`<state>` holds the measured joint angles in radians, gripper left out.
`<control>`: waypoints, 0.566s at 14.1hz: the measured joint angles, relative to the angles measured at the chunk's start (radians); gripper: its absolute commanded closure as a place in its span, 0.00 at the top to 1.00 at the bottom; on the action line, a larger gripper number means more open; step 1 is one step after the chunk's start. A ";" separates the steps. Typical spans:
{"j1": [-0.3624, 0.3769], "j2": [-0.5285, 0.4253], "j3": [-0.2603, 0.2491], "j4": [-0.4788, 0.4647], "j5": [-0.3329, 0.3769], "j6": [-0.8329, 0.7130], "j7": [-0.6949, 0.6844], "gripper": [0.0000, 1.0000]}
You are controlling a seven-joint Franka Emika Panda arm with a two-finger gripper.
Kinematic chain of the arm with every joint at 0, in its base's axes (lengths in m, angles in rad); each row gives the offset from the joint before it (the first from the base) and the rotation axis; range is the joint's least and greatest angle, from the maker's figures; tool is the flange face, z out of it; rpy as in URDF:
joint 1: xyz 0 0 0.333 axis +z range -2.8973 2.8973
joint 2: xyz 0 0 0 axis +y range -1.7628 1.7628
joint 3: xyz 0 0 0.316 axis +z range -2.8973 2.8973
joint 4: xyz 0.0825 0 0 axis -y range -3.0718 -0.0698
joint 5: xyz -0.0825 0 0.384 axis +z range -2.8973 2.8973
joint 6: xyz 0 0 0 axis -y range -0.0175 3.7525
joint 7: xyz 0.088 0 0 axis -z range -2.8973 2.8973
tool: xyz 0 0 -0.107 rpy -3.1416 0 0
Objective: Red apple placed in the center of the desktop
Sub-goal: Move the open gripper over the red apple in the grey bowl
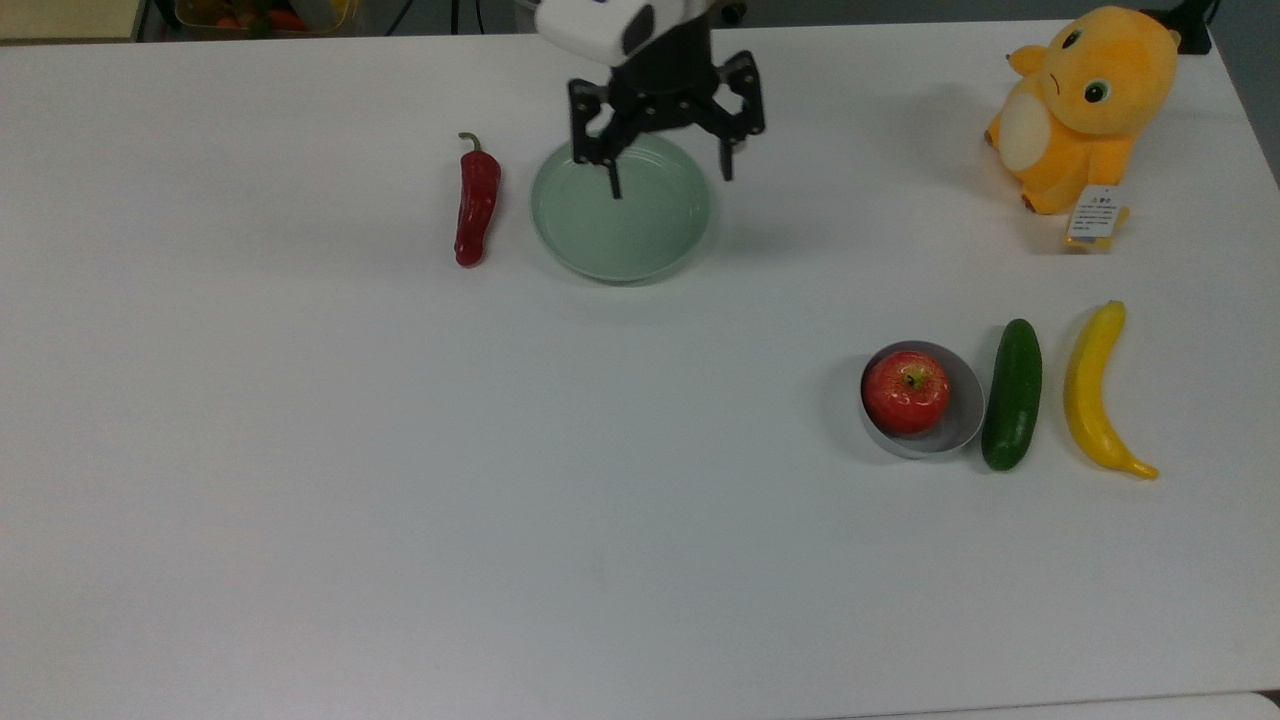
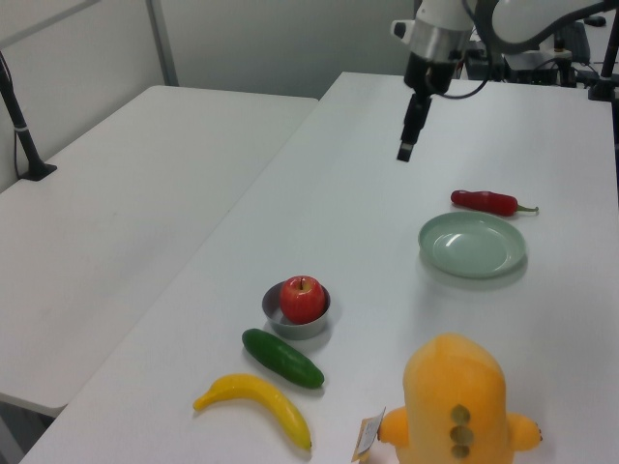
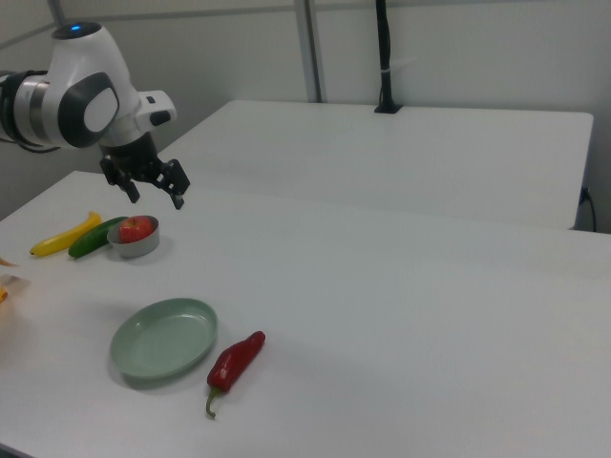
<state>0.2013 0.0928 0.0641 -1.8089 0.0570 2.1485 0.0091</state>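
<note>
A second white table [image 2: 126,203] is set beside the main one, on the left view's left, with a narrow gap between them. A black post [image 2: 21,121] on a flat base is stood on it near the left view's left edge; in the right view the post [image 3: 384,57] is seen at the far side. Pale grey walls [image 3: 458,48] with light upright frame bars [image 3: 309,48] are seen behind. At the top view's far left edge, a bin of coloured items [image 1: 262,14] is glimpsed. Even, soft lighting is cast throughout.
</note>
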 measured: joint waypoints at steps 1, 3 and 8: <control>0.012 0.025 0.010 0.022 0.000 0.018 0.000 1.00; 0.045 0.117 0.019 0.119 0.000 0.034 0.018 1.00; 0.125 0.252 0.027 0.204 -0.002 0.231 0.081 1.00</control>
<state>0.3261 0.3447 0.0916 -1.6050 0.0546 2.3800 0.0900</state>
